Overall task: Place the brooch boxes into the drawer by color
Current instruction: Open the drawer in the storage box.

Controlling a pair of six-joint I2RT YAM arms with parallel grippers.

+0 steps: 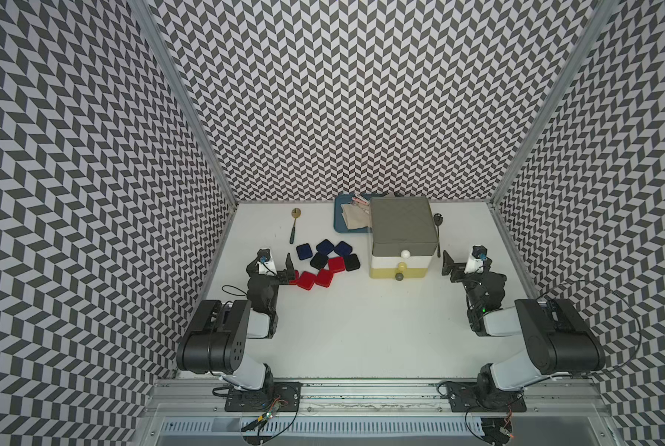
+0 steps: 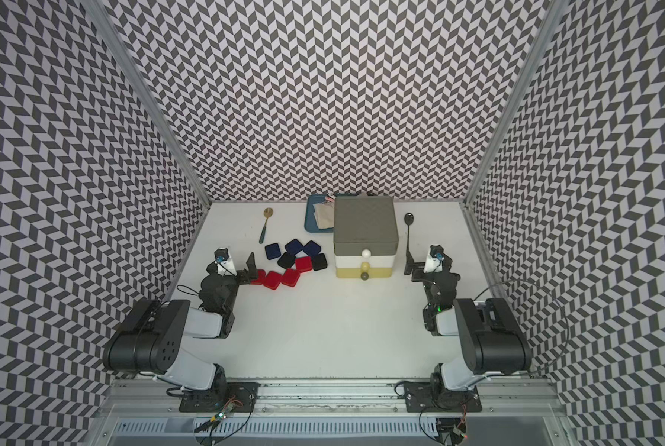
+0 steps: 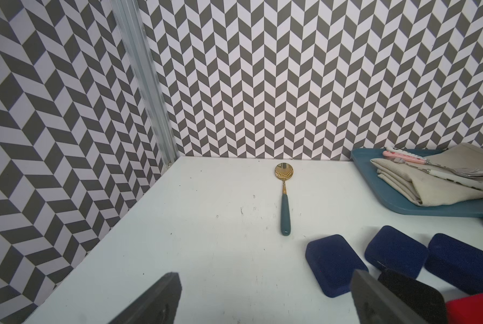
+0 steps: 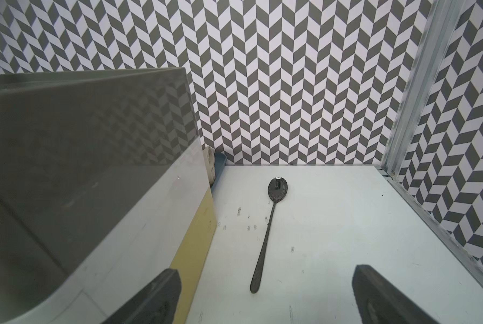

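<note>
My left pincer [image 1: 288, 270], spread empty like the right pincer [image 1: 450, 268], sits at the edge of the boxes [image 1: 318, 260] clustered on the worktop [image 1: 362, 328] beside the shut drawer [image 1: 402, 228]; tight packing risks knocking neighbours on a grab.

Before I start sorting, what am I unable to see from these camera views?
Drawer chest: all three drawers are shut in both top views, so their insides are hidden.
One red box: in a top view, mostly behind the left arm's fingers.
Blue tray: part of it is covered by the chest.
Right wrist view: the chest blocks one side, and no boxes show.
</note>
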